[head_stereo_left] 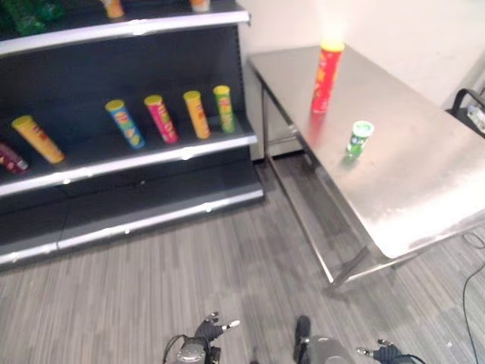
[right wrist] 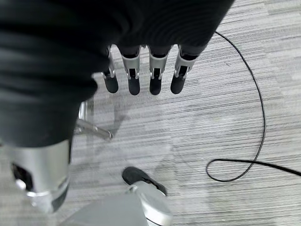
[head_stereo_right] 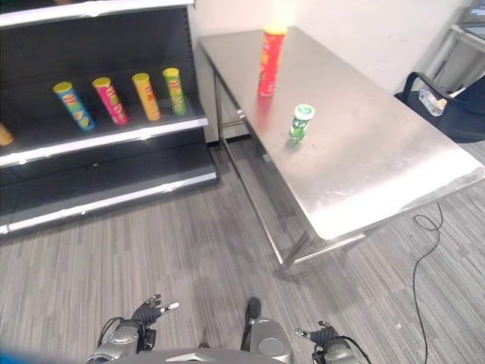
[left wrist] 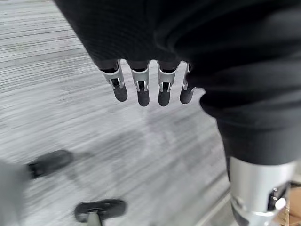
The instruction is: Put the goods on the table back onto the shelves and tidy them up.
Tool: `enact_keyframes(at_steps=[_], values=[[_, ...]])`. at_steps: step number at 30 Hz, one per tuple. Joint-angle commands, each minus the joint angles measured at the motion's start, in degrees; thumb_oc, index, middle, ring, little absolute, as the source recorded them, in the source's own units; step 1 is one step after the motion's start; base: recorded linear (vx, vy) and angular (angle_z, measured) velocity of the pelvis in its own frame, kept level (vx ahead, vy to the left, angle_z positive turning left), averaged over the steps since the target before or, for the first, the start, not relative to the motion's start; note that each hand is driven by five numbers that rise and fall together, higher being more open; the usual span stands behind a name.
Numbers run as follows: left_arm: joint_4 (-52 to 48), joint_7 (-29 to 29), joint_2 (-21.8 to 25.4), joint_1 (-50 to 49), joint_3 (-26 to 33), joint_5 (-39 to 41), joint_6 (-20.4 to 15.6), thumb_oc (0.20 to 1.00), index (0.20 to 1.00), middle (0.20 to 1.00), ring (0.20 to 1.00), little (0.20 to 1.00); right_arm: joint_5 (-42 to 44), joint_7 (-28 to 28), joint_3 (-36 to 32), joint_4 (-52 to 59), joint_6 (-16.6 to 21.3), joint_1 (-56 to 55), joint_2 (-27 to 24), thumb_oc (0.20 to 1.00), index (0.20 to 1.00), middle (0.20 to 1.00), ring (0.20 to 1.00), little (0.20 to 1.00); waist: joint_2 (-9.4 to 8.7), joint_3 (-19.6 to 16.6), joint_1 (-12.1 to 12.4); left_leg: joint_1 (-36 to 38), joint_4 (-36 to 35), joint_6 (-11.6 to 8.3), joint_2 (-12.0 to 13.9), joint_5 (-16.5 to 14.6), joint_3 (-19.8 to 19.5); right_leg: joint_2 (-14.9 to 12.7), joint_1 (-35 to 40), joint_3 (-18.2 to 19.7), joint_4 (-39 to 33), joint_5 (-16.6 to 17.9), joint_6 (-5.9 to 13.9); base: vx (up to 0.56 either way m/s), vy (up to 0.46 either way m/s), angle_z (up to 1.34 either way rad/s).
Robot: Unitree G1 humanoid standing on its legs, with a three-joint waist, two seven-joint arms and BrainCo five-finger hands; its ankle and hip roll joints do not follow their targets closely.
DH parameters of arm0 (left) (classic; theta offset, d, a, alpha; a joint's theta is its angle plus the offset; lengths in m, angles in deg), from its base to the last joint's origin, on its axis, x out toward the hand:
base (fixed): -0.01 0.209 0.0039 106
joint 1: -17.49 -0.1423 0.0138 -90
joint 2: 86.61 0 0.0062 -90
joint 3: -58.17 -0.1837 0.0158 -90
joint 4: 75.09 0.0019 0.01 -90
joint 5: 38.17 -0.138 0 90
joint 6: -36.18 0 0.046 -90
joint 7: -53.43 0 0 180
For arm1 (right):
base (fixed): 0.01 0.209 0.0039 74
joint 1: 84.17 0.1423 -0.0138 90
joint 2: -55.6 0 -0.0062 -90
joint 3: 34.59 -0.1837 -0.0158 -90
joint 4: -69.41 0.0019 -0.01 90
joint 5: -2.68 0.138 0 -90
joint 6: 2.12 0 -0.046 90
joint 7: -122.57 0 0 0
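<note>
A tall red and yellow can (head_stereo_left: 326, 76) stands upright near the far left edge of the steel table (head_stereo_left: 424, 189). A short green can (head_stereo_left: 359, 139) stands closer on the same table. On the dark shelf (head_stereo_left: 136, 159) several cans stand in a row: yellow (head_stereo_left: 37, 139), blue (head_stereo_left: 125, 124), pink (head_stereo_left: 161, 119), orange (head_stereo_left: 197, 114) and green (head_stereo_left: 223, 109). My left hand (head_stereo_left: 211, 329) hangs low above the floor with straight fingers (left wrist: 141, 92) and holds nothing. My right hand (head_stereo_left: 385, 352) hangs the same way, its fingers (right wrist: 134, 80) straight and empty. Both hands are far from the table and the shelf.
The table's legs and crossbars (head_stereo_left: 333, 269) stand beneath the table top. A dark chair (head_stereo_right: 439, 106) with a bottle on it stands at the far right. An upper shelf (head_stereo_left: 129, 26) carries more goods. Grey striped floor (head_stereo_left: 189, 265) lies between shelf and table.
</note>
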Motion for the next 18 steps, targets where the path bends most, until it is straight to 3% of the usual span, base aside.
enact_keyframes(at_steps=[1, 2, 3, 4, 5, 7, 8, 9, 10, 11, 12, 13, 14, 15, 16, 17, 18], values=[[-2.57, 0.53, 1.04, 3.33, 0.45, 0.39, -1.58, 1.0, 1.0, 1.0, 1.0, 1.0, 1.46, -0.63, 2.2, 0.19, 0.67, 1.56, -2.32, 1.0, 1.0, 1.0, 1.0, 1.0, -2.09, 1.09, -0.39, -2.34, 20.46, -7.69, 1.17, 1.46, 0.84, 1.12, 6.54, 1.32, -9.54, 1.66, 2.54, 0.16, -0.05, 0.07], [-2.57, 0.53, 1.08, 3.34, 0.45, 0.39, -1.58, 1.0, 1.0, 1.0, 1.0, 1.0, 1.45, -0.63, 2.2, 0.18, 0.67, 1.57, -2.28, 1.0, 1.0, 1.0, 1.0, 1.0, -2.25, 0.91, -0.53, -2.63, 20.45, -7.63, 0.99, 1.64, 0.71, 0.91, 6.3, 1.22, -9.51, 1.7, 2.56, 0.2, -0.06, -0.14], [-3.13, 0.27, 1.29, 2.97, 1.13, 1.09, -1.39, 1.0, 1.0, 1.0, 1.0, 1.0, 1.07, -0.51, 3.25, 0.74, 0.64, 1.87, -2.11, 1.0, 1.0, 1.0, 1.0, 1.0, -2.59, 2.06, 0.43, -6.36, 31.54, -10.1, 2.24, 6.28, 1.11, 1.72, 9.62, 1.79, -10.29, 0.33, 0.83, 0.19, -0.043, -0.24], [-3.18, 0.12, 1.44, 2.74, 1.51, 1.28, -1.32, 1.0, 1.0, 1.0, 1.0, 1.0, 0.88, -0.42, 3.65, 1.02, 0.53, 1.9, -1.96, 1.0, 1.0, 1.0, 1.0, 1.0, -3.17, 2.23, 0.83, -7.98, 35.63, -10.69, 1.85, 8.88, 0.58, 1.63, 10.71, 2.16, -10.58, -0.35, 0.25, 0.27, -0.048, -0.31], [-2.74, -0.21, 1.5, 2.5, 1.82, 1.05, -1.21, 1.0, 1.0, 1.0, 1.0, 1.0, 0.81, -0.38, 3.93, 1.28, 0.39, 2.0, -1.92, 1.0, 1.0, 1.0, 1.0, 1.0, -3.6, 2.67, 1.29, -9.75, 40.34, -10.76, 1.76, 10.03, 0.45, 1.73, 12.02, 3.19, -10.9, -0.94, -0.38, 0.23, -0.007, -0.58], [-1.19, -0.56, 1.33, 1.91, 2.63, 1.15, -1.08, 1.0, 1.0, 1.0, 1.0, 1.0, 1.24, -0.28, 4.07, 1.94, 0.37, 1.96, -1.64, 1.0, 1.0, 1.0, 1.0, 1.0, -3.92, 3.1, 1.6, -12.29, 41.23, -9.28, 3.6, 10.33, 1.25, 1.74, 13.71, 5.23, -11.09, -1.91, -0.55, 0.23, 0.042, -0.69], [-0.61, -0.75, 1.2, 1.57, 3.04, 1.64, -1.17, 1.0, 1.0, 1.0, 1.0, 1.0, 1.55, -0.36, 4.13, 2.19, 0.43, 2.0, -1.45, 1.0, 1.0, 1.0, 1.0, 1.0, -3.83, 3.34, 1.96, -13.28, 39.55, -8.52, 4.7, 9.83, 1.92, 1.63, 14.4, 6.02, -11.09, -2.32, -0.47, 0.31, 0.146, -0.49], [0.67, -0.9, 1.02, 1.05, 4.12, 2.16, -1.19, 1.0, 1.0, 1.0, 1.0, 1.0, 1.54, -0.4, 4.18, 2.2, 0.56, 1.98, -1.24, 1.0, 1.0, 1.0, 1.0, 1.0, -3.8, 3.46, 2.72, -14.03, 31.87, -7.21, 7.33, 7.6, 3.2, 0.9, 15.24, 7.17, -11.09, -3.21, 0.66, 0.24, 0.132, -0.44], [0.71, -0.89, 1.0, 1.06, 4.12, 2.16, -1.22, 1.0, 1.0, 1.0, 1.0, 1.0, 1.54, -0.4, 4.19, 2.19, 0.57, 1.98, -1.25, 1.0, 1.0, 1.0, 1.0, 1.0, -3.77, 3.63, 2.92, -13.69, 31.81, -7.21, 7.38, 7.47, 3.4, 0.93, 15.45, 7.36, -11.09, -3.25, 0.7, 0.33, 0.259, -0.66], [2.3, -1.21, 0.69, 0.56, 4.61, 2.69, -1.44, 1.0, 1.0, 1.0, 1.0, 1.0, 1.27, -0.53, 4.23, 1.53, 0.43, 1.93, -1.11, 1.0, 1.0, 1.0, 1.0, 1.0, -3.64, 3.94, 3.78, -14.34, 20.31, -6.83, 10.58, 7.02, 2.55, -0.3, 16.36, 9.05, -11.09, -4.35, 2.09, 0.16, 0.165, -0.72], [2.31, -1.21, 0.7, 0.57, 4.6, 2.69, -1.44, 1.0, 1.0, 1.0, 1.0, 1.0, 1.27, -0.52, 4.22, 1.53, 0.43, 1.94, -1.1, 1.0, 1.0, 1.0, 1.0, 1.0, -3.73, 3.85, 3.8, -14.28, 19.98, -6.8, 10.44, 7.25, 2.63, -0.41, 16.25, 9.07, -11.09, -4.32, 2.1, 0.33, 0.367, -0.85], [3.39, -1.69, 0.33, 0.45, 4.93, 3.5, -1.85, 1.0, 1.0, 1.0, 1.0, 1.0, 0.83, -0.76, 4.1, 0.68, 0.38, 1.74, -1.24, 1.0, 1.0, 1.0, 1.0, 1.0, -2.33, 4.02, 4.55, -14.04, 9.12, -8.27, 12.8, 11.69, -2.53, -0.73, 17.26, 11.39, -11.09, -5.61, 3.02, 0.17, 0.204, -0.55], [3.4, -1.69, 0.32, 0.47, 4.94, 3.5, -1.86, 1.0, 1.0, 1.0, 1.0, 1.0, 0.82, -0.76, 4.1, 0.67, 0.38, 1.75, -1.24, 1.0, 1.0, 1.0, 1.0, 1.0, -2.33, 3.94, 4.52, -14.07, 8.91, -8.27, 12.77, 11.88, -2.55, -0.73, 17.16, 11.35, -11.09, -5.57, 3.01, 0.34, 0.405, -0.61], [3.82, -1.86, 0.03, 0.56, 4.67, 4.37, -2.24, 1.0, 1.0, 1.0, 1.0, 1.0, 0.41, -1.05, 3.86, -0.05, 0.49, 1.21, -1.48, 1.0, 1.0, 1.0, 1.0, 1.0, -0.8, 3.89, 4.93, -15.25, 2.48, -10.48, 14.64, 16.09, -8.68, -1.07, 18.09, 13.82, -11.09, -6.49, 3.57, 0.17, 0.197, -0.53], [3.83, -1.86, 0.02, 0.55, 4.66, 4.37, -2.25, 1.0, 1.0, 1.0, 1.0, 1.0, 0.41, -1.05, 3.86, -0.05, 0.49, 1.19, -1.5, 1.0, 1.0, 1.0, 1.0, 1.0, -0.82, 4.03, 4.93, -14.9, 2.17, -10.52, 14.65, 16.22, -8.64, -1.07, 18.3, 13.81, -11.09, -6.55, 3.55, 0.36, 0.468, -0.78], [4.42, -2.18, -0.39, 0.75, 4.35, 4.54, -2.53, 1.0, 1.0, 1.0, 1.0, 1.0, 0.85, -1.22, 2.6, -1.18, 0.48, 0.92, -1.89, 1.0, 1.0, 1.0, 1.0, 1.0, 0.15, 3.95, 4.75, -16.05, -0.68, -12.17, 15.76, 17.74, -14.02, -2.16, 19.23, 16.77, -11.09, -7.42, 4.31, 0.2, 0.266, -0.68], [4.44, -2.18, -0.4, 0.76, 4.34, 4.54, -2.54, 1.0, 1.0, 1.0, 1.0, 1.0, 0.85, -1.21, 2.59, -1.18, 0.49, 0.91, -1.9, 1.0, 1.0, 1.0, 1.0, 1.0, 0.12, 4.08, 4.81, -15.79, -0.79, -12.18, 15.76, 17.73, -13.92, -2.2, 19.4, 16.82, -11.09, -7.48, 4.3, 0.28, 0.41, -0.6]])
